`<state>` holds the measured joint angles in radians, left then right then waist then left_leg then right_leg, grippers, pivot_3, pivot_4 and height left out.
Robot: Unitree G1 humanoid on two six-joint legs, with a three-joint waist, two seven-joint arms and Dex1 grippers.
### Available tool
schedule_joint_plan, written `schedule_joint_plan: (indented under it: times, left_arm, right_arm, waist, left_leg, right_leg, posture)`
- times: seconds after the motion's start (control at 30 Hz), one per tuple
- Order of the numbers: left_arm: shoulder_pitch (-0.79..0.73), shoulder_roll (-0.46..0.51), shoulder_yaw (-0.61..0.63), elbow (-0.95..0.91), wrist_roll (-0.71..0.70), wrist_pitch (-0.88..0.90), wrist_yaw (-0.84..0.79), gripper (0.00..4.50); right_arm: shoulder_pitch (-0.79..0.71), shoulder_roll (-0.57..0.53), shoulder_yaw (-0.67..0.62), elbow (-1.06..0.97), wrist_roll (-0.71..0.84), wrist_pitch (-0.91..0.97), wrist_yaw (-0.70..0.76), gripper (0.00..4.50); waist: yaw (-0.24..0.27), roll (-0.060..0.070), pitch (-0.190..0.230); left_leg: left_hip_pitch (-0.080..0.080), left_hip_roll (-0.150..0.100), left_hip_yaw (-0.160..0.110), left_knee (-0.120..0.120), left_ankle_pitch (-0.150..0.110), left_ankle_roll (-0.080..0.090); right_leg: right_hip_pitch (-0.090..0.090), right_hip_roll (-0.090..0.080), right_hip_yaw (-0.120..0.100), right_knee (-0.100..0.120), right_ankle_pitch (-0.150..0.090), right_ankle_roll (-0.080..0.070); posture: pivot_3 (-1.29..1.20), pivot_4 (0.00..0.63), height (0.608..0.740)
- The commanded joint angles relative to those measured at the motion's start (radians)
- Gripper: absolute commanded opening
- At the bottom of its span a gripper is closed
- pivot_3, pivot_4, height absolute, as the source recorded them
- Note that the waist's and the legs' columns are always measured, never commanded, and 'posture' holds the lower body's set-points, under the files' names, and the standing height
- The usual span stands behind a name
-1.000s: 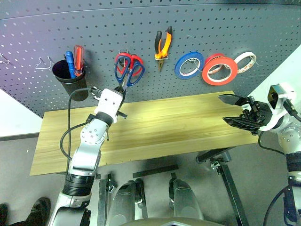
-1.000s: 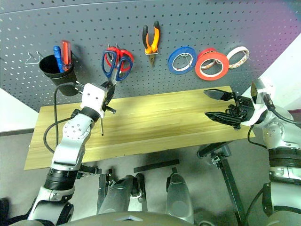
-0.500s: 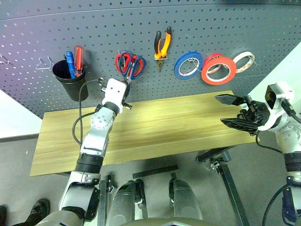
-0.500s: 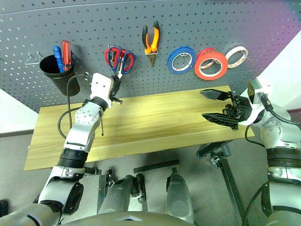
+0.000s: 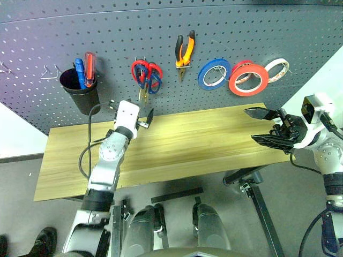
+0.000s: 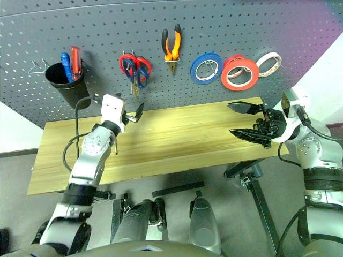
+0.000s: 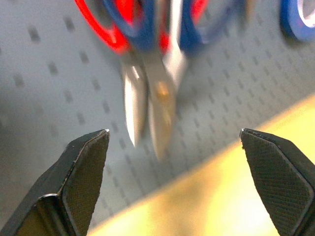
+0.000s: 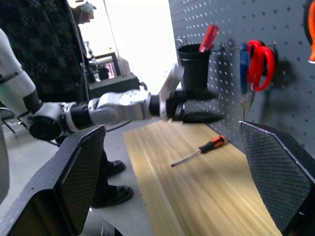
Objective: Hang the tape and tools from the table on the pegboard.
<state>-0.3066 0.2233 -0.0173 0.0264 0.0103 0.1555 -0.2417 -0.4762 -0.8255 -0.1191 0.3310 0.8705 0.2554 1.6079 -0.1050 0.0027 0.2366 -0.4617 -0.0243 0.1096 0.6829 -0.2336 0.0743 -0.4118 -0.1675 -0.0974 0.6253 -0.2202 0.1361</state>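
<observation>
Just below blue-handled scissors hung on pegboard, left tool wide, empty; right tool wide. Risks knocking scissors off if raised carelessly.

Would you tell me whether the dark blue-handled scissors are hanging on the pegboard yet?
Yes. The dark blue-handled scissors hang blades-down from the pegboard, clear of the open left gripper.

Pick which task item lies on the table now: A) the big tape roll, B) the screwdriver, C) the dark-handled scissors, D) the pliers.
B: the screwdriver lies on the table, while the pliers, tape and scissors hang on the pegboard.
</observation>
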Motion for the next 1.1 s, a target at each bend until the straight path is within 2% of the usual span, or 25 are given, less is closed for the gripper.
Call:
schedule_joint_plan:
  times: [0.03,0.3,0.57,0.8,1.1]
  left_arm:
    - [0.064,0.010,0.010,-0.109,-0.013,0.046,-0.007,4.48]
    - [0.156,-0.026,0.103,-0.118,-0.069,0.207,0.063,4.48]
    - [0.132,-0.047,0.179,-0.016,-0.078,0.302,0.165,4.48]
    - [0.015,-0.050,0.246,0.069,-0.115,0.345,0.214,4.48]
    - [-0.226,0.038,0.270,0.452,-0.102,0.204,0.222,4.48]
  right_arm:
    - [0.000,-0.010,0.013,-0.036,0.016,-0.037,0.006,4.50]
    - [-0.022,0.011,0.069,-0.004,-0.027,-0.094,0.006,4.50]
    - [-0.063,0.022,0.113,0.054,-0.078,-0.118,0.006,4.50]
    - [-0.098,0.072,0.132,0.103,-0.171,-0.146,0.006,4.50]
    - [-0.085,0.074,0.120,0.085,-0.196,-0.123,0.006,4.50]
  waist:
    - [0.002,0.000,0.000]
    - [0.004,0.001,-0.003]
    - [0.009,0.000,-0.003]
    - [0.009,0.000,-0.003]
    - [0.010,0.000,-0.002]
  left_leg:
    - [0.000,0.000,0.000,0.000,-0.001,0.001]
    - [0.000,0.000,0.000,0.000,-0.003,0.005]
    - [0.000,0.000,0.000,0.000,-0.003,0.005]
    - [0.000,0.000,0.000,0.000,-0.003,0.005]
    - [-0.001,0.000,0.002,0.000,-0.003,0.005]
  right_leg:
    - [0.000,0.000,0.000,0.000,0.000,0.000]
    - [-0.004,0.000,0.000,0.000,0.001,-0.001]
    - [-0.005,-0.001,0.000,0.000,0.001,-0.001]
    - [-0.005,-0.001,0.000,0.000,0.001,-0.001]
    - [-0.007,-0.001,0.000,0.001,0.001,-0.001]
  posture:
    - [-0.28,0.152,0.740]
    - [-0.27,0.159,0.740]
    - [-0.26,0.177,0.740]
    - [-0.25,0.193,0.740]
    - [-0.25,0.222,0.740]
